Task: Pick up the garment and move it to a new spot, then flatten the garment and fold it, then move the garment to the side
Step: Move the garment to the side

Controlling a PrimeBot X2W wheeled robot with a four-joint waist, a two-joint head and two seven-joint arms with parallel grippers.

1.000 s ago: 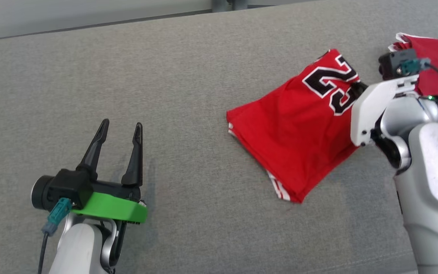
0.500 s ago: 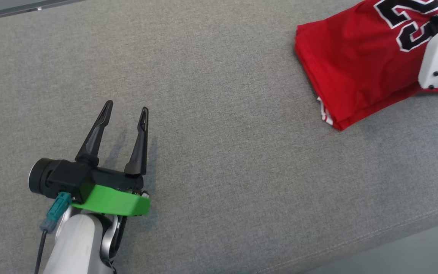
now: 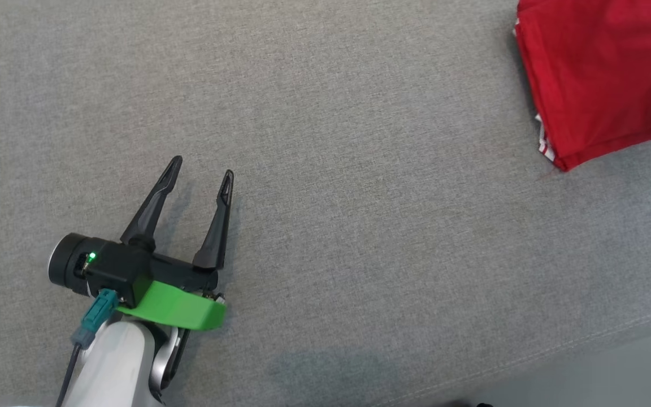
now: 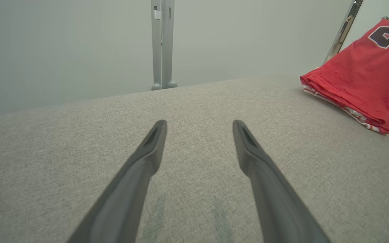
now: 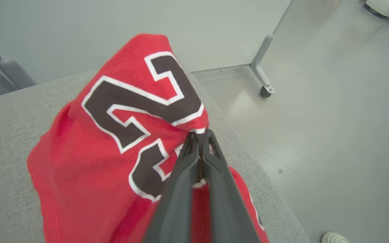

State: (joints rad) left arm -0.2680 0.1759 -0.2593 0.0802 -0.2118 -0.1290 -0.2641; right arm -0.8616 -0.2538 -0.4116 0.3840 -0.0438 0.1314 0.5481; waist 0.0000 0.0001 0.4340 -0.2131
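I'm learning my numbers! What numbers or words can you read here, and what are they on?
"2": big black digit with a white outline, on the red jersey, right wrist view.
Second digit beside it: crumpled and partly hidden by the fingers, not readable for sure.
Left wrist view: the jersey's number is cut off at the picture's edge, but the "2" is readable.
No other writing.

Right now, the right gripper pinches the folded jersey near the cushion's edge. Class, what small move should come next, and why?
Probably lower the jersey and open the right gripper. The jersey is already folded and lies far to one side of the cushion, with floor just beyond the edge; a pull that way might tip it off.
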